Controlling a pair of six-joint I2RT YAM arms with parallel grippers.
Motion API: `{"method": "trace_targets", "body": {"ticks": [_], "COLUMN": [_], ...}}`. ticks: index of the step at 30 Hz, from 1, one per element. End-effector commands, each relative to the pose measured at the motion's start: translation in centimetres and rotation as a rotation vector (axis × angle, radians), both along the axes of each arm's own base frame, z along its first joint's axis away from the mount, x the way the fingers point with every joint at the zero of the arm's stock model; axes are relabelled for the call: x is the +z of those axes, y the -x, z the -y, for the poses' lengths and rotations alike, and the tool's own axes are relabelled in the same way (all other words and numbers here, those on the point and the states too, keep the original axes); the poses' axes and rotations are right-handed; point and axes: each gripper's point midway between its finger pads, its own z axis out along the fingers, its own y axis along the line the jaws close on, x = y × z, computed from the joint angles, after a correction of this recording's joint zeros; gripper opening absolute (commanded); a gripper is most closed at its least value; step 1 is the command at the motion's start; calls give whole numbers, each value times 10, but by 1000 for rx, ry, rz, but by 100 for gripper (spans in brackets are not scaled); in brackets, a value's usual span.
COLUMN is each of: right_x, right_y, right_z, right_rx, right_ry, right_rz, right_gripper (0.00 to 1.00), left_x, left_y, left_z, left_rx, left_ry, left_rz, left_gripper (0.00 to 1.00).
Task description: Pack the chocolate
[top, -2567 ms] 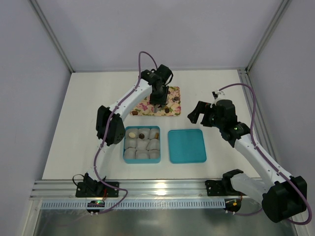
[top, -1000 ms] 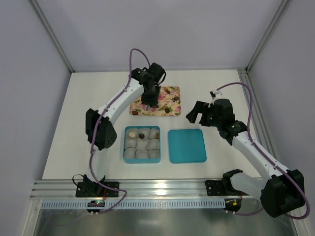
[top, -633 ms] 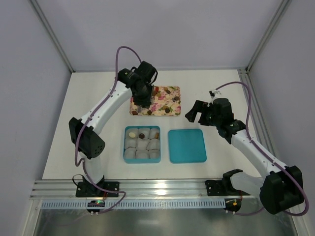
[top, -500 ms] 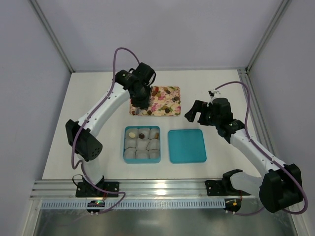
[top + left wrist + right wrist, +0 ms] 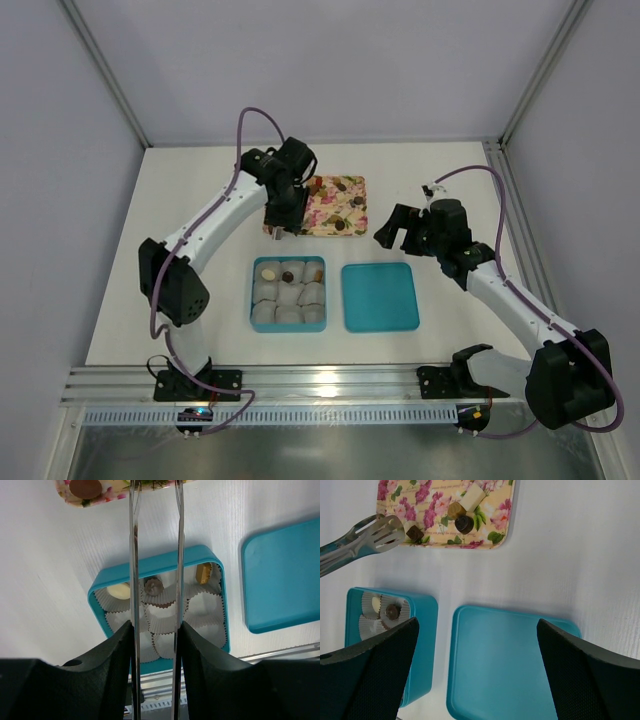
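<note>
Fetching stage: the left hand (image 5: 394,531), fitted with long metal tong blades, hangs over the near-left corner of the floral tray (image 5: 432,515). The blades run parallel with a gap along all the length the left wrist view shows. The tips are cut off there and seen broadside from the right wrist, so I cannot tell whether anything is pinched. One dark chocolate (image 5: 414,533) sits just beside the tips; contact unclear. More chocolate (image 5: 464,524) lies further right on the tray.

The teal box (image 5: 155,565) sits on the bench (image 5: 180,200), nearer the arms. Three chocolates (image 5: 154,586) are already in its back-row paper cups (image 5: 162,622); the other cups are vacant. The lid (image 5: 380,297) lies flat to the box's right.

The right hand (image 5: 392,230) is spread wide, grasping nothing, hovering right of the tray.

Judgement: early in the packing. The next move calls for a sure pinch on a small piece, a lift, and a short carry to a vacant cup. The target is narrow and the light cups may shift.
</note>
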Motion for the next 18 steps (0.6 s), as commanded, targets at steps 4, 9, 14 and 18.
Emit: {"method": "trace_targets", "body": {"ticks": [4, 9, 14, 18], "right_x": [13, 12, 13, 13], "right_y": [-2, -2, -1, -1], "right_z": [-3, -4, -3, -2], "right_rx": [6, 7, 7, 7], "right_ry": [-20, -22, -17, -12], "right_rz": [50, 47, 48, 50], "right_gripper": [100, 100, 100, 100], "left_x": [-5, -13, -19, -24], "left_y": [-9, -11, -16, -16], "left_z": [2, 2, 7, 11], "left_rx": [-10, -9, -12, -12], "left_ry": [-3, -16, -13, -6], "left_rz": [20, 11, 3, -13], "left_gripper": [41, 41, 41, 40]}}
